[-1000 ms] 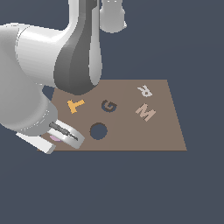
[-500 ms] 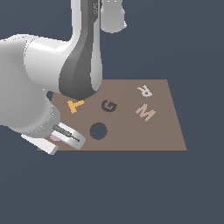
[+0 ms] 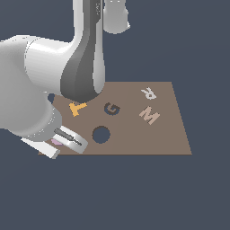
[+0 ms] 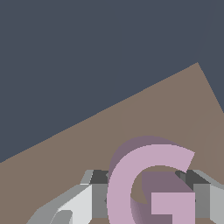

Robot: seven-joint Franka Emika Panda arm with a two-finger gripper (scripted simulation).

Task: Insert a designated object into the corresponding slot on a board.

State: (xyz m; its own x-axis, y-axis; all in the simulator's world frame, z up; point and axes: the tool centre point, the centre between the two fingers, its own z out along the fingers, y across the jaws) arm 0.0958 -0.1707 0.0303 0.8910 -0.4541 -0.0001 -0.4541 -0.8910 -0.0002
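Progress is at the pickup stage: the jaws straddle the flat pale pink-lilac "G" piece (image 4: 148, 183) near the brown rectangular board's (image 3: 166, 134) corner, grip unconfirmed, while the dark G-shaped slot (image 3: 112, 109) waits empty, well apart.

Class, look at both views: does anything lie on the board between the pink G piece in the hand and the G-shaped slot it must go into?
Nothing visible does. The hand holds the pink G at the board's near corner; the G slot lies open. The round hole is a recess near that path; the orange T sits off to one side.
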